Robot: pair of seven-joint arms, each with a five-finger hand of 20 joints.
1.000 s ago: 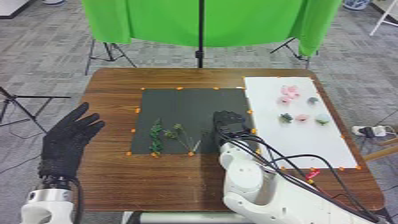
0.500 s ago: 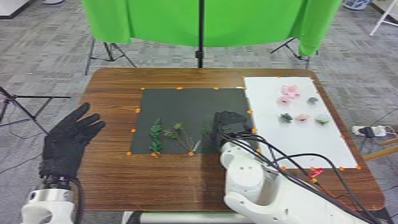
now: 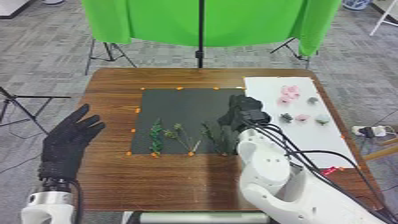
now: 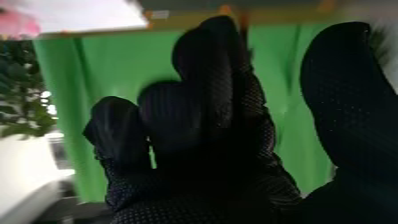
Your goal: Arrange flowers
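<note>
Your right hand [image 3: 242,113] has moved off toward the white sheet [image 3: 311,142], thumb and fingers apart.
That bares more of the green sprig [image 3: 210,135] on the dark mat [image 3: 178,106]; it looks placed, with blossoms [image 3: 302,118] likely next.

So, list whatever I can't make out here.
Head view: white sheet, near left corner, behind the right arm.
Head view: dark sheet, part behind the right robot hand.
Head view: sprig beside that hand, leaf detail too small.
Right wrist view: pink flower, blurred, cut by the edge.
</note>
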